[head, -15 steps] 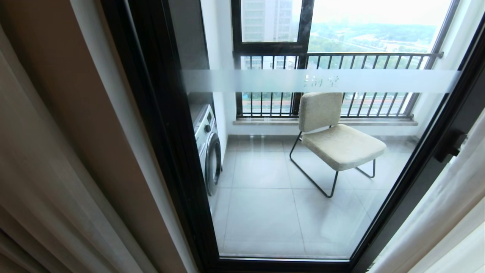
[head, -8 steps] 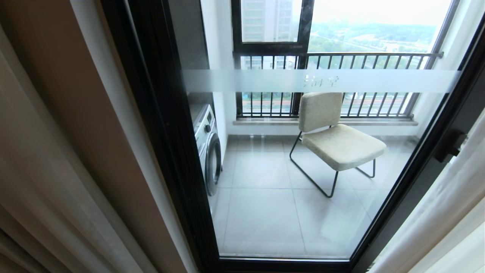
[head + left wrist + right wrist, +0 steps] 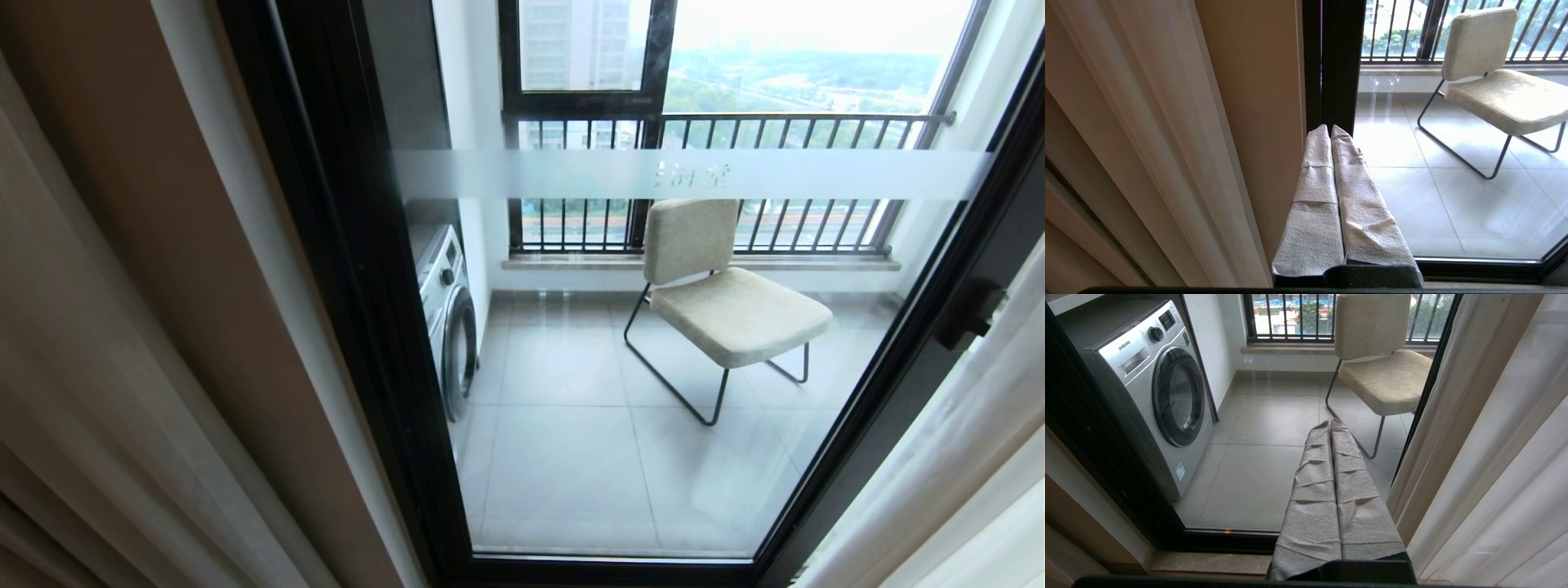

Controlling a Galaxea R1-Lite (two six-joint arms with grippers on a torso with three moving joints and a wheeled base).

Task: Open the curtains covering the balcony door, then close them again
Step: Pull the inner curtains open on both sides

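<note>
Flanking bare balcony door (image 3: 620,367): curtains (image 3: 98,367).

Curtains (image 3: 122,392) drawn back at both sides: opaque beige with white sheer at left, more sheer (image 3: 963,457) at right. Balcony door (image 3: 653,343) uncovered between them, dark frame, frosted band (image 3: 571,174) across the glass, black handle (image 3: 967,314) at right. Beyond the glass: cushioned chair (image 3: 722,302), washing machine (image 3: 449,314), barred railing (image 3: 775,122), tiled floor (image 3: 571,474).
</note>
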